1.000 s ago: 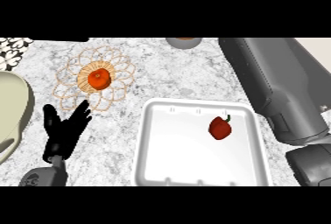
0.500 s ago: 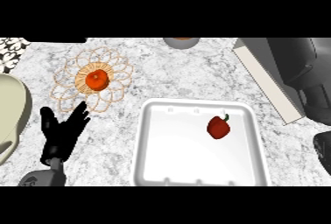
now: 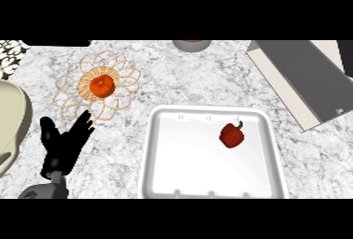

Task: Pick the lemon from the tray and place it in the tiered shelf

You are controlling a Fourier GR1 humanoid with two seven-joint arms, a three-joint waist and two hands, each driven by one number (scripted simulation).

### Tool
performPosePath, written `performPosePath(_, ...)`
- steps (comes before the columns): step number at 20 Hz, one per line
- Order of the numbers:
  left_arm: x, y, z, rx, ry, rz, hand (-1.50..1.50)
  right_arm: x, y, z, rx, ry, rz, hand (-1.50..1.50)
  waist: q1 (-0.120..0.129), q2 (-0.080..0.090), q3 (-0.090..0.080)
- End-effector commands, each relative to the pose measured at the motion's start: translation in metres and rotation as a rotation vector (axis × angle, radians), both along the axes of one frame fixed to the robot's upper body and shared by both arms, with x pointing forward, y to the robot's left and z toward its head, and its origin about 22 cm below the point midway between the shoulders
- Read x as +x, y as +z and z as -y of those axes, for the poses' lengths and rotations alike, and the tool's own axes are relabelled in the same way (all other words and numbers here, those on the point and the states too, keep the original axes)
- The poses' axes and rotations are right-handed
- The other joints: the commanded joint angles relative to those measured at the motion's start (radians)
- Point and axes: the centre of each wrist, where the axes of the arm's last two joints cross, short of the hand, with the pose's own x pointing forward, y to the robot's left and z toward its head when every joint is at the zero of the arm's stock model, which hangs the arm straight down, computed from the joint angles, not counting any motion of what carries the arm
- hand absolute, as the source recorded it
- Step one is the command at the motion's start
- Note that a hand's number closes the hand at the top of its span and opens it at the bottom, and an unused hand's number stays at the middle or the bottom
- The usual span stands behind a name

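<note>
Right now I see only my left hand (image 3: 63, 148), resting at the lower left of the counter (image 3: 207, 79), fingers straight and spread, holding nothing. On the white tray (image 3: 165, 172) lies a red pepper-like fruit (image 3: 232, 135), toward its upper right; I see no lemon there. Up left of the tray lies a flat, flower-shaped placemat with an orange fruit (image 3: 101, 87) at its centre.

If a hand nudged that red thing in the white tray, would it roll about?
Probably a little: the red fruit looks rounded and lies loose. Its stem and lumpy shape would likely stop it soon, and the white tray has a raised rim to catch it.
</note>
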Motion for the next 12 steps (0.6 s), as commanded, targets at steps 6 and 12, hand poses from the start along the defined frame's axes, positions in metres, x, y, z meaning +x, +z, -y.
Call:
performPosePath(6,0.003,0.006,-0.008,-0.001,0.011,0.005,0.00,-0.001,0.008,0.048,0.136,-0.089,-0.103,1.50,-0.001,0.001,0.001)
performPosePath(12,0.010,0.007,-0.005,0.002,0.017,-0.008,0.00,0.003,-0.016,0.066,0.131,-0.106,-0.112,1.50,-0.007,0.001,0.001)
